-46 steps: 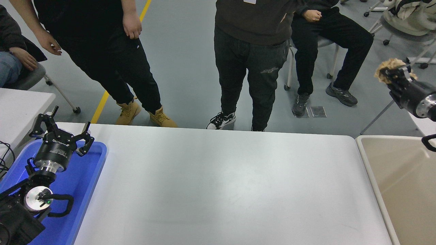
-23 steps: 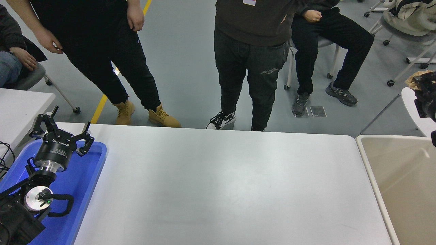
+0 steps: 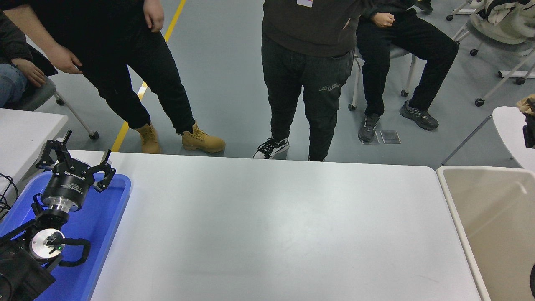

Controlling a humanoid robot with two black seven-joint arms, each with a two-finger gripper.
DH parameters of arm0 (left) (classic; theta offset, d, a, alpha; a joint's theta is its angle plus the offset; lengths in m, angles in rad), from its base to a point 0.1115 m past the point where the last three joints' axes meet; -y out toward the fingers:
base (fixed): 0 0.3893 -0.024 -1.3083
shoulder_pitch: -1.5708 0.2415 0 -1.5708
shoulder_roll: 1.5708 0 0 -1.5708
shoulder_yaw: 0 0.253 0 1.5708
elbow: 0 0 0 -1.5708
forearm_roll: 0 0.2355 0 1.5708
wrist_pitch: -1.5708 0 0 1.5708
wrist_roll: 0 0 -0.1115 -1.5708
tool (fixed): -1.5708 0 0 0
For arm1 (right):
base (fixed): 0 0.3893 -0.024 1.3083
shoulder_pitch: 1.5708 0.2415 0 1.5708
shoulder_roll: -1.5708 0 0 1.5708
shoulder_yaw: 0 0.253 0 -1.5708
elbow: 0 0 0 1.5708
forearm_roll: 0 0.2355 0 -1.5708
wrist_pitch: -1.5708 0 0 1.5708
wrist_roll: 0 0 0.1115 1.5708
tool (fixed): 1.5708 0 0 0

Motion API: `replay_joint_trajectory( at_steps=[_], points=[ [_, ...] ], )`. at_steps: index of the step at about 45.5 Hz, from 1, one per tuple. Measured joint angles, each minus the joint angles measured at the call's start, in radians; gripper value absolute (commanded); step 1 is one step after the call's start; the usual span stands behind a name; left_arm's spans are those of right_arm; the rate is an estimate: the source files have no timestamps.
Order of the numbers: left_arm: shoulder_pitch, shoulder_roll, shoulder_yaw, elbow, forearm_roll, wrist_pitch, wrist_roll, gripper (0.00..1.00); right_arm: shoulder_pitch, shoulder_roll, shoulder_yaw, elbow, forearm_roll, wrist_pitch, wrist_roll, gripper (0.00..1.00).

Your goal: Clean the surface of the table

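Wide matte white table surface point(image 3: 271, 225), rounded corners, level.

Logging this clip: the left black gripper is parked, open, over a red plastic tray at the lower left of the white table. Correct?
Not quite. In the head view the left black gripper is parked open at the lower left of the white table, but the plastic tray under it is blue, not red.

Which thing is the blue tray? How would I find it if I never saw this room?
Find the big white table surface that fills the middle of the picture. At its left end lies the blue tray, with the robot's parked left gripper over it. It is the only bright blue thing; the bin at the right end is beige.
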Motion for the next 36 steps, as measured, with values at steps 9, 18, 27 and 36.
replay_joint_trajectory(
  at_steps=[9,18,27,36],
  points=[
    [0.000,0.000,0.000,0.000,0.000,0.000,0.000,1.00,0.000,-0.006,0.016,-0.002,0.036,-0.032,-0.028,0.00],
    [0.000,0.000,0.000,0.000,0.000,0.000,0.000,1.00,-0.008,-0.013,0.034,-0.009,0.058,-0.070,-0.050,0.00],
    [0.000,0.000,0.000,0.000,0.000,0.000,0.000,1.00,-0.025,-0.018,0.053,-0.045,0.065,-0.105,-0.081,0.00],
    [0.000,0.000,0.000,0.000,0.000,0.000,0.000,1.00,-0.065,-0.019,0.060,-0.068,0.082,-0.126,-0.099,0.00]
  ],
)
